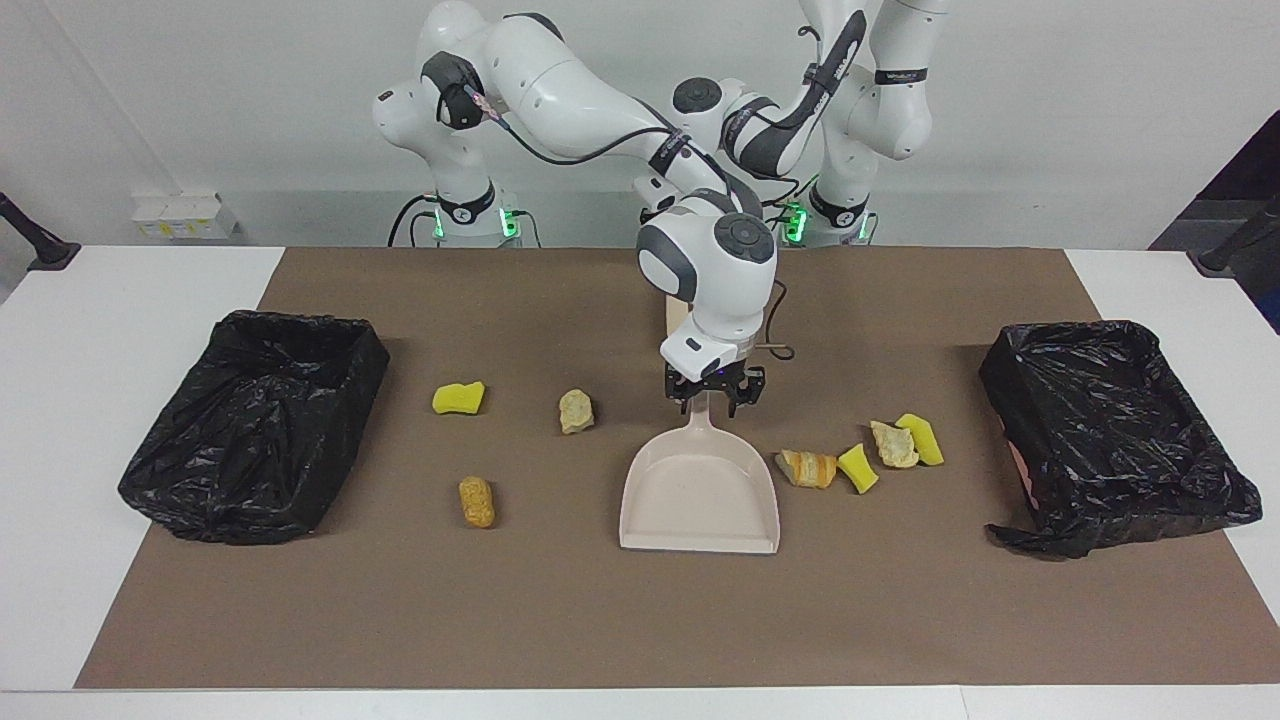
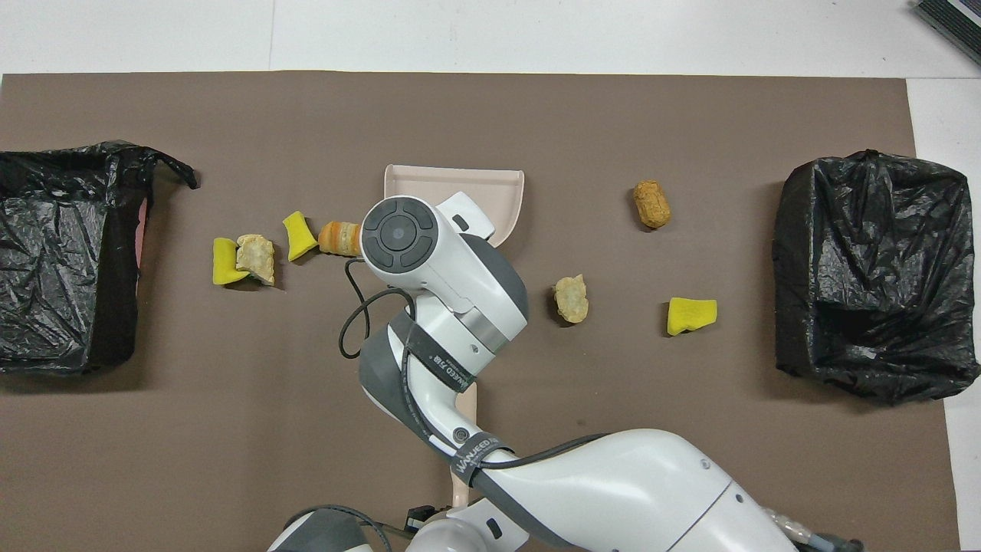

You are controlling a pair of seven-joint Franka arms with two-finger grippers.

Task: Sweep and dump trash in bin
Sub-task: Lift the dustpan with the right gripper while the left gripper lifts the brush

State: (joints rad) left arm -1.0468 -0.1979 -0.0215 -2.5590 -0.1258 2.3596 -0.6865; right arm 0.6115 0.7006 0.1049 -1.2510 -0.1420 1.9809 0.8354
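The beige dustpan [image 1: 700,495] lies flat mid-mat, also in the overhead view [image 2: 460,184]. My right gripper [image 1: 714,395] is open, its fingers straddling the dustpan's handle. Trash beside the pan toward the left arm's end: an orange bread lump [image 1: 808,468], a yellow sponge chunk [image 1: 857,468], a tan lump [image 1: 893,445] and another yellow chunk [image 1: 922,438]. Toward the right arm's end lie a yellow sponge chunk [image 1: 459,398], a tan lump [image 1: 576,411] and an orange lump [image 1: 477,501]. My left arm reaches down to the beige handle nearer the robots, its gripper hidden.
Two black-bagged bins stand on the brown mat, one at the right arm's end [image 1: 300,325], one at the left arm's end [image 1: 1065,330]. A beige handle [image 2: 464,429], the brush's by its look, lies nearer the robots under the right arm.
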